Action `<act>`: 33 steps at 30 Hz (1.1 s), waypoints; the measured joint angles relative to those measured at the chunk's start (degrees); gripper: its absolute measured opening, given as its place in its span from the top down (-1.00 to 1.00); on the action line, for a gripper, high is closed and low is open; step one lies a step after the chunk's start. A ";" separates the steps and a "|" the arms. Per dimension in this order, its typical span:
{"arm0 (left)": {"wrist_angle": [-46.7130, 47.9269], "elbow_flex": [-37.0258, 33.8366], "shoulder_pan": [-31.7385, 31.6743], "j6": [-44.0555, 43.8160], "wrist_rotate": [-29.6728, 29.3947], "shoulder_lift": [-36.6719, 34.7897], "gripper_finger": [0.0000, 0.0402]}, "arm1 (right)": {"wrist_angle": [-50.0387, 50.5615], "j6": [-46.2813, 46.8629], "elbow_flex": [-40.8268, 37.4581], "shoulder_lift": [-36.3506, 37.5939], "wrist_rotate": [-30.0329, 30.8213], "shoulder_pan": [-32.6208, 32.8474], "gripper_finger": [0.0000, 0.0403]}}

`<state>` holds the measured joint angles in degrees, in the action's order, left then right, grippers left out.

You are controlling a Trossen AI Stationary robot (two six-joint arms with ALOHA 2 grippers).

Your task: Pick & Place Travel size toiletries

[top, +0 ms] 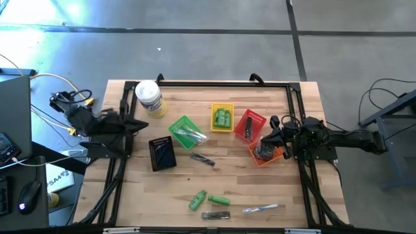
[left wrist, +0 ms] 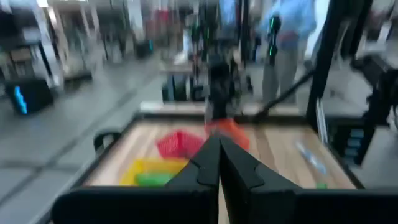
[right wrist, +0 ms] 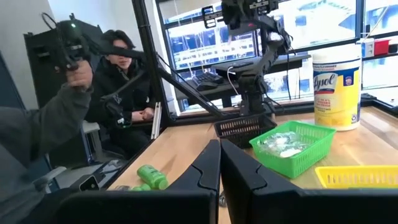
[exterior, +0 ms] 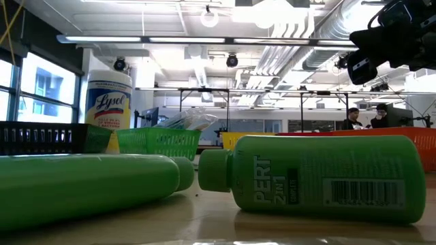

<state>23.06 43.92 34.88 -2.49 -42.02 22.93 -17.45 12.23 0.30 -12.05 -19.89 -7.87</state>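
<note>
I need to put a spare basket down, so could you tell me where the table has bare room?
Bare wood lies between the black basket and the loose green bottles, and along the far edge right of the Lysol jar. The middle row of baskets, around the yellow basket, is crowded.

The middle of the worktop (top: 136, 188) is crowded: black basket (top: 162, 154), green basket (top: 186, 130), yellow basket (top: 222, 117), red basket (top: 249, 125) and orange basket (top: 268, 156) stand near together. The front left area is free; green bottles (top: 208, 200) lie at the front centre.

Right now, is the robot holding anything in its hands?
No. The left hand and the right hand are both shut with nothing between their fingers.
</note>
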 joint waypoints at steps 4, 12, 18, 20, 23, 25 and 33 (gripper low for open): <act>-8.25 -8.31 -0.01 6.37 0.37 -5.27 1.00 | -0.65 0.00 0.00 0.00 0.03 0.02 0.98; -17.62 -19.94 -0.03 12.77 2.24 -7.03 1.00 | -1.33 -0.27 0.00 0.00 2.94 0.01 0.99; -23.22 -26.93 -2.76 12.79 5.81 -7.73 1.00 | -1.29 -1.32 0.01 0.00 3.31 0.02 0.99; -25.99 -29.49 -6.18 12.51 10.86 -7.20 1.00 | -1.27 -1.50 0.00 -0.02 3.29 0.00 0.99; -25.44 -32.61 -11.68 11.15 16.83 -7.27 1.00 | -1.27 -1.80 0.00 -0.02 3.29 0.00 0.99; -25.54 -33.50 -15.31 10.78 19.30 -8.52 1.00 | -1.27 -1.88 0.00 -0.02 3.27 0.02 0.99; -20.40 -33.70 -29.83 10.66 35.77 -13.16 1.00 | -1.23 -1.56 0.00 -0.09 -0.69 0.01 0.99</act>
<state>2.67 10.22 5.05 8.17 -6.25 9.77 -18.69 10.66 0.30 -12.14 -20.57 -7.87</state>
